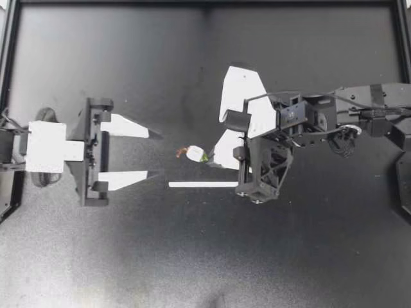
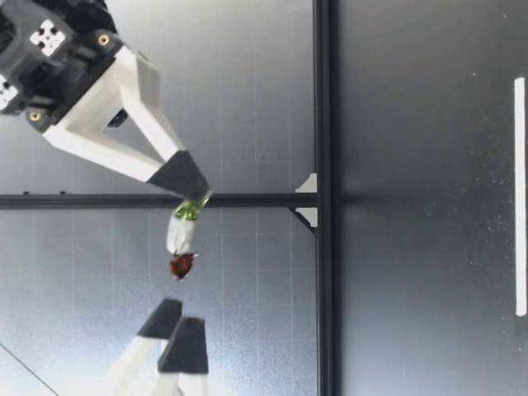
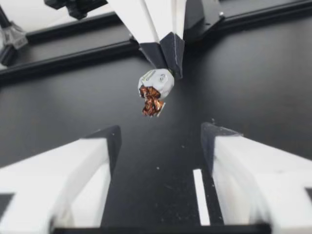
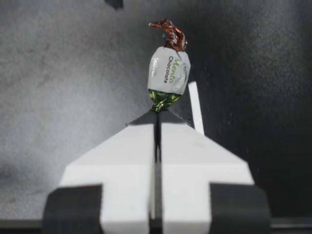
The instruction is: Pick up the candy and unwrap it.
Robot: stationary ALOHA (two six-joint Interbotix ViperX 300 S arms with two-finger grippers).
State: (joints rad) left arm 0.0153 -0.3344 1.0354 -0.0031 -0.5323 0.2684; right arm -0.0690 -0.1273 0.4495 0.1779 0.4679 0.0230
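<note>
Dark, matte, speckled surface (image 1: 192, 269) fills the workspace, bounded by a black metal frame (image 1: 205, 4). My two arms reach in over it from opposite sides and face each other.

1. My right tool (image 1: 207, 158), white fingers with black tips, is closed on a small candy in a white wrapper (image 1: 194, 153). The right wrist view shows the fingers pressed together, with only the green twisted end (image 4: 161, 100) pinched at their tips. Judgement: gripping one end alone leaves the body and the far end free for the other arm.

2. My left tool (image 1: 159, 154), of the same build, is open with its fingers spread wide. It stands near the candy without touching it. In the left wrist view the candy sits ahead of the gap between the fingers, beyond their tips. Judgement: the wide opening gives margin for closing on a small target.

3. A narrow white strip (image 1: 203, 184) lies flat on the surface beside the right tool. It takes no part in the task.

4. The candy is well clear of the surface. The low view shows it held level in the air between the two tools. Its brown twisted end (image 1: 182, 152) points at the left tool.

Status, as judged: pick-up is complete, but unwrapping has not begun, as both ends are twisted shut. The next move calls for the left tool to advance, close on the brown twist and pull. The twist is small and may slip free.
</note>
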